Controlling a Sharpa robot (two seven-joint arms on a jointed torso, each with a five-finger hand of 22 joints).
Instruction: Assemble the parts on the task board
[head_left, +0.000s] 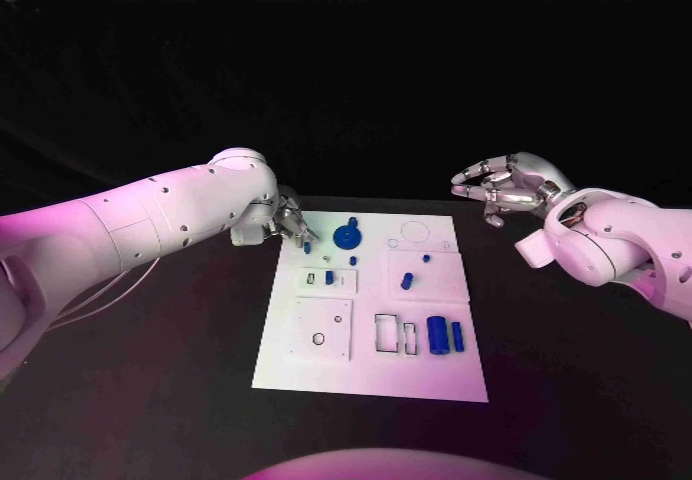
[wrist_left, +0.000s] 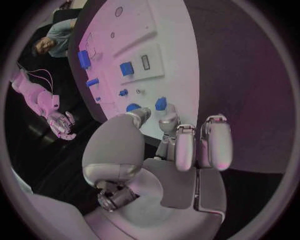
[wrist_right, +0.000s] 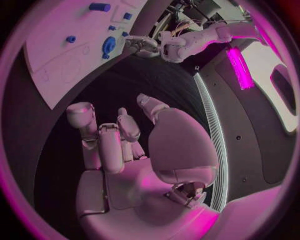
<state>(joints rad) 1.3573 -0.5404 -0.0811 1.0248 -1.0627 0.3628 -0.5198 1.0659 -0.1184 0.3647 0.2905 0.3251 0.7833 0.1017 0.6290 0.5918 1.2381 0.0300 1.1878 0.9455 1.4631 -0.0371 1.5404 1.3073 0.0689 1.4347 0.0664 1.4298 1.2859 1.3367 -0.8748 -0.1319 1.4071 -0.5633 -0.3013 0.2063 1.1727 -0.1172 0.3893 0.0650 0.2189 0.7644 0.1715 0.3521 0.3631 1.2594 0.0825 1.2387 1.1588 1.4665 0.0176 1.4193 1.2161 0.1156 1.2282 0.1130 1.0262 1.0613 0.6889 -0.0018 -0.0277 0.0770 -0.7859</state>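
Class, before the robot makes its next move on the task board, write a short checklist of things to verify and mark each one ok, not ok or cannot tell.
1. Left hand at the task board's far left corner: ok.
2. Left hand holds a part: cannot tell; a small blue part lies at its fingertips.
3. Right hand off the board, holding nothing: ok.
4. Big round blue part lies beside the left hand: ok.
5. Two blue cylinders lie side by side: ok.

the flat white task board (head_left: 372, 372) looks like smooth, matt plastic with shallow cut-out recesses. the small blue parts (head_left: 437, 334) on it look like hard plastic with a faint sheen. the black table (head_left: 577, 380) has a dull, matt surface. the left hand (head_left: 289, 225) and right hand (head_left: 498, 190) show polished silver metal, and the white arm shells (head_left: 159, 220) are glossy plastic.
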